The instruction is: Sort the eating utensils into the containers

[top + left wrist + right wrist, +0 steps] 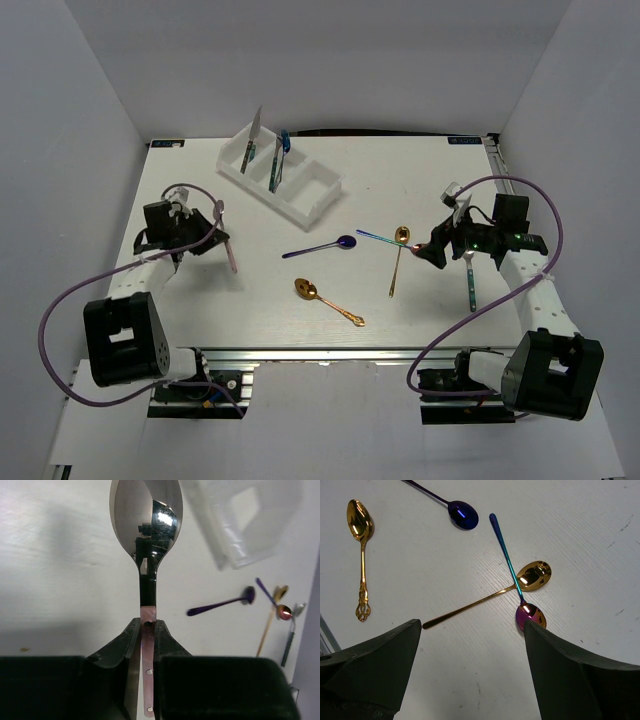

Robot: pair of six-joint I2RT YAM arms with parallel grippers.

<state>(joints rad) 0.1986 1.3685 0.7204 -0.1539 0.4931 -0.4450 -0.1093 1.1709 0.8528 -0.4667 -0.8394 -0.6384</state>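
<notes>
Close to the left edge of the bench (270, 320), left gripper (148, 629) shut hard on the pink handle of a silver-bowled spoon (146, 525); fingers (122, 645) pressed to either side of the handle, bowl jutting straight out ahead of them. Nearer the right edge, right gripper (472, 625) spread wide with nothing between its fingers (375, 665), poised above two crossed spoons. Under it: an iridescent spoon (506, 555), blue-green handle and magenta bowl, laid across the neck of a plain gold spoon (485, 597), touching it just beside the gold bowl. Toward the bench's middle, a dark purple spoon (322, 247), apart from the rest. Closer to the near edge, an ornate gold spoon (328, 302) with a pierced handle end, also lying alone. Beside the right arm, toward the right edge, a silver-headed utensil (468, 283) with a dark greenish handle; fork or spoon, cannot tell. Along the far edge, left of centre, set at a slant: the white tray (318, 203) with its three compartments. Propped in the end nearest the far left corner, a knife (254, 138), blade up and leaning over the rim. Just beside it, toward the middle, a blue utensil (282, 155), likewise tilted; exact compartment and kind too small to make out.
</notes>
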